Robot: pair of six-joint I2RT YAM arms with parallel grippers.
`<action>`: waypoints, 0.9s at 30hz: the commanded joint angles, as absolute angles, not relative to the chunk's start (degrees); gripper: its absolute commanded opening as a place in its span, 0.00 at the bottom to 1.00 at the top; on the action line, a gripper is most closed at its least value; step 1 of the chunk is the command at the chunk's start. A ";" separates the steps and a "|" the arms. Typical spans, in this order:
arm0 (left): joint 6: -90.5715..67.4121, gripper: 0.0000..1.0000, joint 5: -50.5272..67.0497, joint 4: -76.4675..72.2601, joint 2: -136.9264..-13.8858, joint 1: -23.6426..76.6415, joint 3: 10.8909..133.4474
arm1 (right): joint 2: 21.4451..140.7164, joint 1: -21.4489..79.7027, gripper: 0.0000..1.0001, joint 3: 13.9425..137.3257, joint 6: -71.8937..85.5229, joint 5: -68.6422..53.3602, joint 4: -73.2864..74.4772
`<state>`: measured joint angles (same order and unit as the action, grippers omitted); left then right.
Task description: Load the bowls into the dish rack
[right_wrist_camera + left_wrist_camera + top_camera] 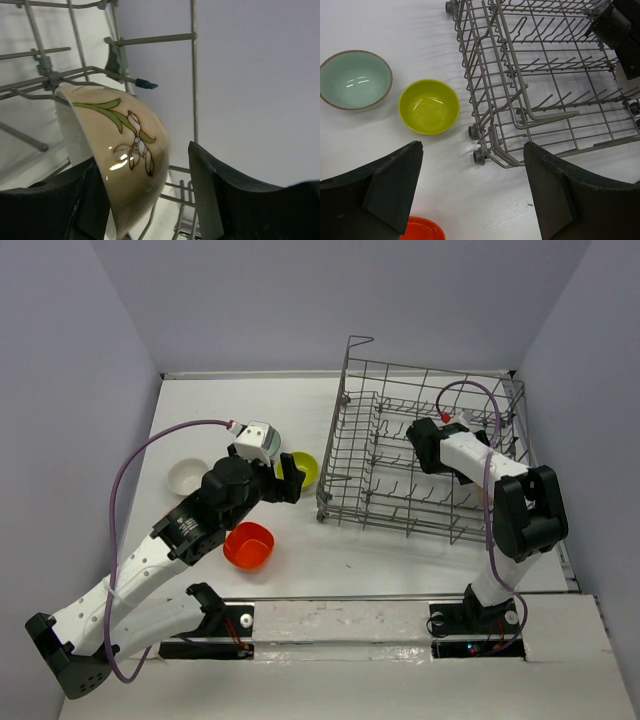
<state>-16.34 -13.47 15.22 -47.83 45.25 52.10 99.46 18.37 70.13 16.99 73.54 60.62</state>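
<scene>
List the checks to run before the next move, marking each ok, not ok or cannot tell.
1. The left claw is open and empty: ok.
2. The lime-yellow bowl is upright, apart from the pale teal bowl and the dish rack: ok.
3. The right claw is clear of the floral bowl: cannot tell; one finger shows a gap, the other is hidden.
4. The floral bowl leans on its side inside the rack: ok.
5. All bowls loaded: not ok; the orange-red bowl and white bowl sit on the table.
</scene>
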 commanded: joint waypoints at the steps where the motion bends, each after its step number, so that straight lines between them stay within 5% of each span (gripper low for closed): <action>1: -15.56 0.90 -12.83 13.10 -47.11 45.09 51.77 | 95.54 18.90 0.64 73.65 21.62 68.56 61.97; 27: -16.00 0.90 -13.62 13.45 -47.72 43.68 51.50 | 85.17 18.90 0.69 73.39 18.81 53.45 60.21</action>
